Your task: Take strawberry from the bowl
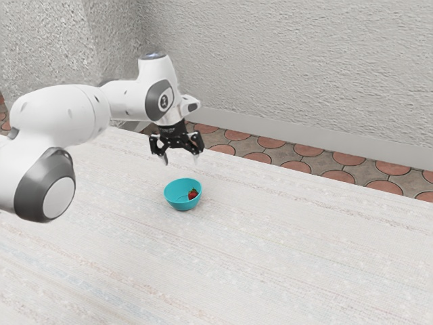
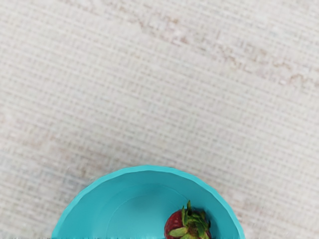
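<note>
Bowl (image 1: 177,202): smooth, plastic-looking
Tabletop (image 1: 270,257): matt, woven-looking like cloth
Wall (image 1: 291,68): rough, matt plaster
Arm (image 1: 61,112): smooth, faintly glossy

Bright, diffuse light washes the pale surface (image 1: 270,264). The exterior view has a faint, soft-edged shadow by the bowl (image 1: 177,202) toward four o'clock; the wrist view, a dim patch outside it between ten and eleven.

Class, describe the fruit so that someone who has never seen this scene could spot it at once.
On the pale, streaked tabletop stands a round turquoise bowl. Inside, off-centre and close to the bowl's wall, lies a small red strawberry. Its red colour and green leafy cap set it apart from the plain turquoise around it.
</note>
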